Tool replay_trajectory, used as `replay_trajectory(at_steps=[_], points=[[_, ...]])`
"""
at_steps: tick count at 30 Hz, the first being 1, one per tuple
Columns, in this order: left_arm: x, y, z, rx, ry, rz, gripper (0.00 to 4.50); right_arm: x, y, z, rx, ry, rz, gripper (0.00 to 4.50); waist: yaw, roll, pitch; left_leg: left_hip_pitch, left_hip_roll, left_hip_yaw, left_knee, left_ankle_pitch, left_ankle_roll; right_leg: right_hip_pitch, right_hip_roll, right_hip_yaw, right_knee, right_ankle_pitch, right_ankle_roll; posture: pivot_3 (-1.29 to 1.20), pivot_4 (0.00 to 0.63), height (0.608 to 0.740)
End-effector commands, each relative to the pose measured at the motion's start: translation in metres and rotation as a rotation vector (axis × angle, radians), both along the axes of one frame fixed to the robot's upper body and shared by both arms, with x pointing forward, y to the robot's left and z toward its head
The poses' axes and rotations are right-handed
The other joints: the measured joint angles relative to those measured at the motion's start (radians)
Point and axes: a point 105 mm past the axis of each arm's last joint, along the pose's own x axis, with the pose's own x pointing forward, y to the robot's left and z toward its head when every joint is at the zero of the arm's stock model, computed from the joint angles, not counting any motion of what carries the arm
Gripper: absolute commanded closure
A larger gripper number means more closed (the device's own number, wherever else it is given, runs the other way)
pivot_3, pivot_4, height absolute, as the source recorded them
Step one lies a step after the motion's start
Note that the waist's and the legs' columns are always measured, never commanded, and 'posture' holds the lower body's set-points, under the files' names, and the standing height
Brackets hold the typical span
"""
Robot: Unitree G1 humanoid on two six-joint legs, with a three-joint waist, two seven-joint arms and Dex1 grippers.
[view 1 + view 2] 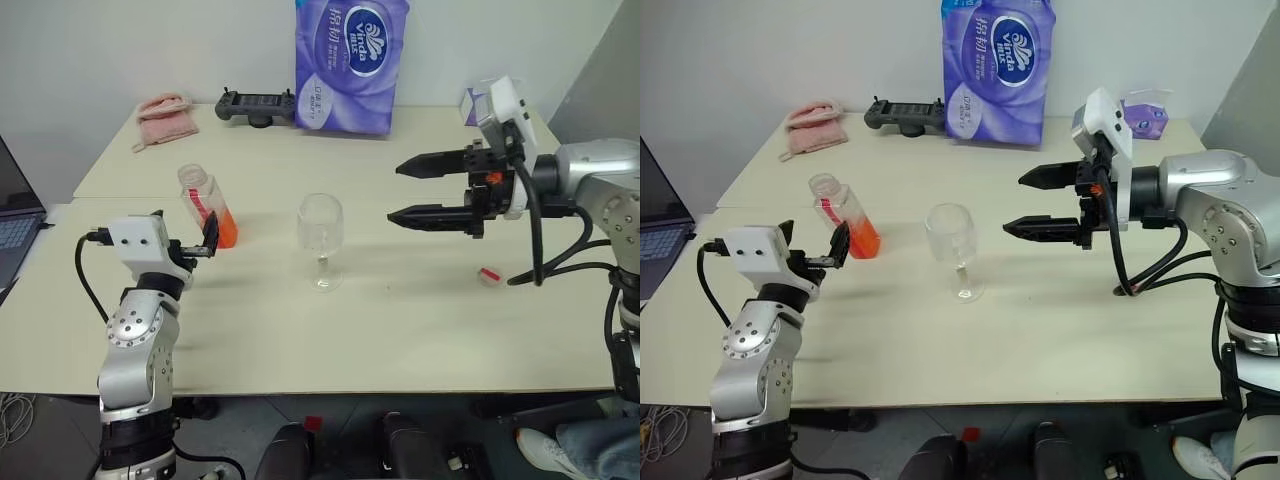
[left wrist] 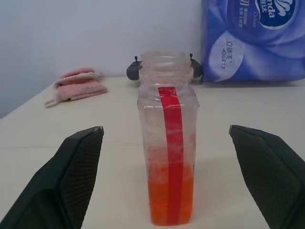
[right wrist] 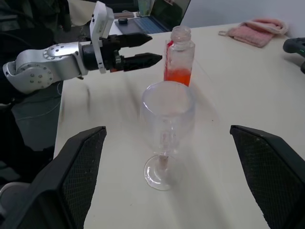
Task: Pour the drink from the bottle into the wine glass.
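The bottle stands uncapped on the table, left of centre, with a red label strip and the orange-red drink low in it. My left gripper is open and points at the bottle, which stands just past its fingertips, in line with the gap, untouched. To the right of the bottle stands the wine glass, upright and with no liquid in it. My right gripper hangs open above the table, right of the glass and pointing toward it, holding nothing. The right wrist view shows the glass, the bottle and my left gripper.
A small red-and-white cap lies on the table under my right arm. At the back stand a purple tissue pack, a black controller and a pink cloth. A laptop sits at the left edge.
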Motion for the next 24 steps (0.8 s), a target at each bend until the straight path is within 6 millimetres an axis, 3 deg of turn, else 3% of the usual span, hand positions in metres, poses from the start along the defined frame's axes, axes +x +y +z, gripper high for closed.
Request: replay_trajectory(at_steps=[1, 8, 16, 19, 24], points=[[0.006, 0.003, 0.011, 0.029, -0.022, -0.016, 0.00, -0.002, 0.001, 0.013, 0.016, -0.055, 0.016, 0.07, 0.000, 0.000, 0.000, 0.000, 0.000, 0.000, 0.000, 0.000, 0.000, 0.000, 0.000, 0.000, 0.000, 0.000, 0.000, 0.00, 0.150, 0.740], [0.042, 0.003, 0.010, 0.052, -0.007, -0.048, 0.00, -0.003, 0.004, 0.016, 0.024, -0.081, 0.028, 0.07, 0.001, 0.000, 0.000, 0.000, -0.001, 0.000, 0.000, 0.000, 0.000, 0.000, 0.001, -0.001, 0.000, 0.000, 0.000, 0.00, 0.150, 0.740], [0.063, 0.000, 0.010, 0.076, -0.022, -0.071, 0.00, -0.001, 0.004, 0.016, 0.047, -0.070, 0.016, 0.07, 0.000, 0.000, 0.000, -0.001, -0.001, 0.000, -0.001, 0.000, 0.000, -0.002, 0.000, -0.001, 0.001, 0.000, 0.000, 0.00, 0.150, 0.740], [0.065, -0.001, 0.011, 0.082, -0.034, -0.079, 0.61, 0.000, 0.003, 0.016, 0.048, -0.069, 0.008, 0.00, 0.000, 0.000, 0.000, 0.000, -0.001, 0.000, 0.000, 0.000, 0.000, -0.002, 0.000, -0.001, 0.001, 0.000, 0.000, 0.00, 0.150, 0.740], [0.064, 0.000, 0.009, 0.084, -0.034, -0.079, 2.22, 0.001, 0.002, 0.016, 0.055, -0.073, -0.006, 0.00, 0.000, 0.000, 0.000, -0.001, 0.000, 0.000, 0.000, 0.000, 0.000, -0.002, -0.001, -0.001, 0.001, 0.000, 0.000, 0.00, 0.150, 0.740]])
